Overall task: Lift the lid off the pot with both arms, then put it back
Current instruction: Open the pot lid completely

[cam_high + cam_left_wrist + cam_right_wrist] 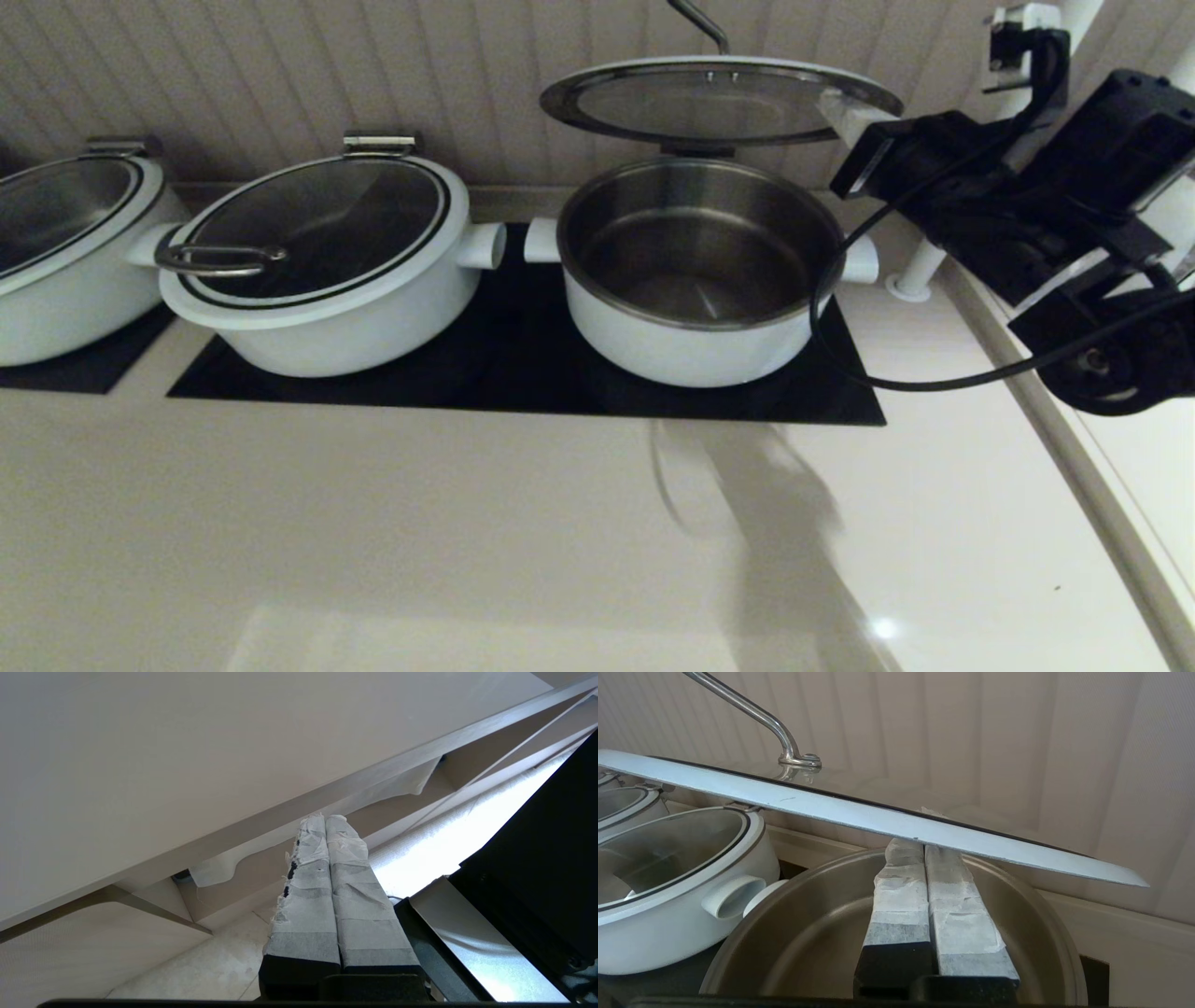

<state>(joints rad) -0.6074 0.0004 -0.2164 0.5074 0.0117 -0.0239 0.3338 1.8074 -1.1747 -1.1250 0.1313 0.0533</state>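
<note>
Round glass lid with white rim [719, 101] is tilted up above the open round white pot with steel inner bowl [695, 280] on the black cooktop panel [523, 359]. Right gripper [924, 847], fingers pressed together, props the lid's underside at its right rim. Left gripper [325, 821], fingers together, is parked off near the beige counter edge [280, 807], holding nothing. Closed white pot with rim loop handle [317, 261] sits just left.

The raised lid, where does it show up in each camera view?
Head view: the lid is at top centre, above the open pot, its right edge resting on the right claw.
Left wrist view: not in it.
Right wrist view: the lid's rim slants across the middle, over the claw's fingers.
Shared landmark: the pot.
</note>
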